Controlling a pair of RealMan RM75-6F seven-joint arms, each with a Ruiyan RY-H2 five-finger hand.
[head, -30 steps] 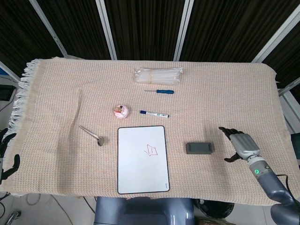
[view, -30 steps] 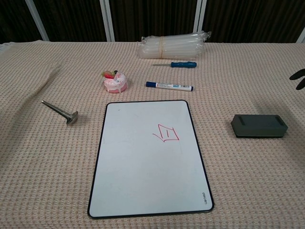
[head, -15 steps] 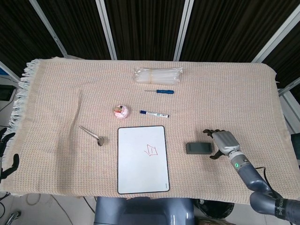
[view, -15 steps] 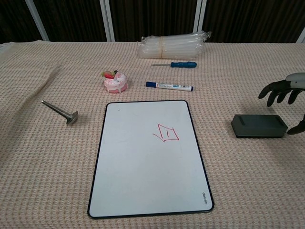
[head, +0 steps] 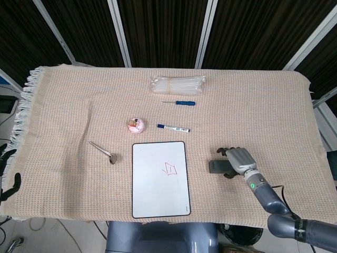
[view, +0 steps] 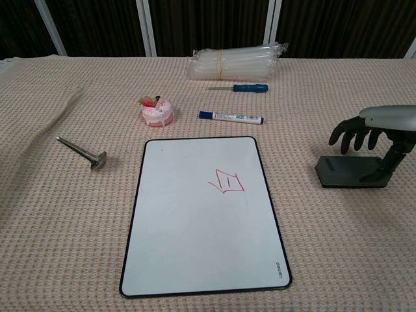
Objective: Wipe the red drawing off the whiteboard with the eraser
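The whiteboard (head: 160, 179) (view: 195, 234) lies flat near the table's front edge, with a small red drawing (head: 169, 168) (view: 227, 182) in its right half. The dark grey eraser (head: 217, 167) (view: 344, 173) lies on the cloth to the right of the board. My right hand (head: 238, 160) (view: 372, 132) hovers over the eraser's right part, fingers apart and hanging above its far side, thumb reaching down by its near right corner. It has no plain grip on the eraser. My left hand (head: 4, 167) hangs off the table's left edge, fingers apart, holding nothing.
Behind the board lie a blue marker (view: 231, 117), a blue-handled screwdriver (view: 238, 87) and a bundle of clear tubes (view: 236, 60). A pink round object (view: 156, 111) and a metal valve-like pin (view: 82, 153) lie to the left. A beige woven cloth (head: 274, 105) covers the table.
My right hand has moved left from the table's right side and now hangs over the eraser. The eraser, the board and my left hand have stayed put.
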